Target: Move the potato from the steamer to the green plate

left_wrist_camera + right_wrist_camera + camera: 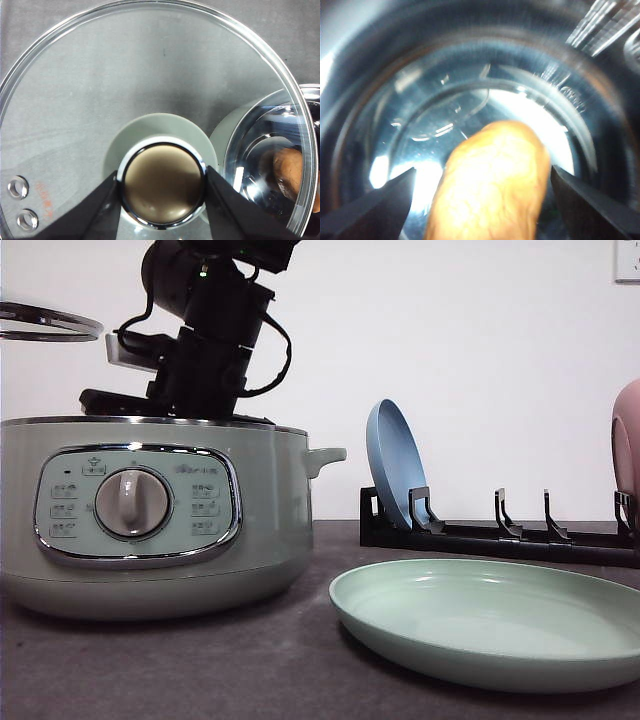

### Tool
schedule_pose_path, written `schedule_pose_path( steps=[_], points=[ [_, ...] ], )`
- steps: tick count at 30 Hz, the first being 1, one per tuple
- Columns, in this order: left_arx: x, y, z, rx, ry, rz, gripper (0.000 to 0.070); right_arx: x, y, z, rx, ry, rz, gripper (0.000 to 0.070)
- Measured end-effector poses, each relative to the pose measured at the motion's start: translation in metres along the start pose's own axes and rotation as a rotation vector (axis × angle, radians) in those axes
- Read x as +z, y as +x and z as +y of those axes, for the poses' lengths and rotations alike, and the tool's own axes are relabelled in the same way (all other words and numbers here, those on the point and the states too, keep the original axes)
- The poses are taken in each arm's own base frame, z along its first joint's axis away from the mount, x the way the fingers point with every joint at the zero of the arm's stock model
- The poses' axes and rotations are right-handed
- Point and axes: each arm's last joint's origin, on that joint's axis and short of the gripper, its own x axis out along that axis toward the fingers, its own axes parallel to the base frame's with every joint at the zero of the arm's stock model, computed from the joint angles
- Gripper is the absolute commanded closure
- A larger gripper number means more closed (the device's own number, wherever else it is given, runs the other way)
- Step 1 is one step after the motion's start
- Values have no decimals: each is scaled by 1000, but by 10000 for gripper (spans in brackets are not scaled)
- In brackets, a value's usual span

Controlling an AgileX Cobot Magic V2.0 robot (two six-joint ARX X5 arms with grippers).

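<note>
- Lumpy orange-brown potato [492,182] lying in the shiny metal bowl of the big sage-green steamer [150,520]
- Right gripper [482,200] down inside the pot, fingers apart either side of the potato, contact unclear
- Left gripper [162,187] clamped on the round knob of the glass lid [150,90], held beside the pot
- Wide pale mint-green plate [490,620] empty on the dark table, right of the steamer

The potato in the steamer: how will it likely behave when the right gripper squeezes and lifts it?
The potato looks rigid, so probably won't deform. Its rounded, lumpy shape between the open right gripper fingers may pivot or slip. On the shiny steamer floor it could roll if nudged.
</note>
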Motion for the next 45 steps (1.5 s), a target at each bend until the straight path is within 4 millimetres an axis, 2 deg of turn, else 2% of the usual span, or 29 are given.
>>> schedule_pose_path(
  steps=[4, 8, 10, 14, 17, 21, 27, 37, 41, 45],
  points=[
    [0, 0, 0, 0, 0, 0, 699, -1, 0, 0, 0, 0, 9, 377],
    [0, 0, 0, 0, 0, 0, 699, -3, 0, 0, -1, 1, 29, 483],
    [0, 0, 0, 0, 0, 0, 699, -3, 0, 0, -1, 1, 29, 510],
    [0, 0, 0, -2, 0, 0, 699, -2, -4, 0, -1, 2, 28, 512],
    [0, 0, 0, -14, 0, -1, 699, 1, -18, 0, 0, 2, 0, 513],
    [0, 0, -3, -34, 5, -1, 699, 9, -56, 1, 3, -7, -73, 512],
    [0, 0, -10, -55, 26, -1, 699, 12, -135, -1, 0, -17, -192, 512],
    [-1, -1, -36, -128, 102, 0, 699, -19, -247, -18, -40, 9, -252, 512],
    [-2, -2, -51, -159, 146, 2, 699, -38, -276, -28, -65, 41, -255, 512],
    [-5, -4, -69, -196, 199, 3, 699, -65, -286, -36, -85, 66, -259, 511]
  ],
)
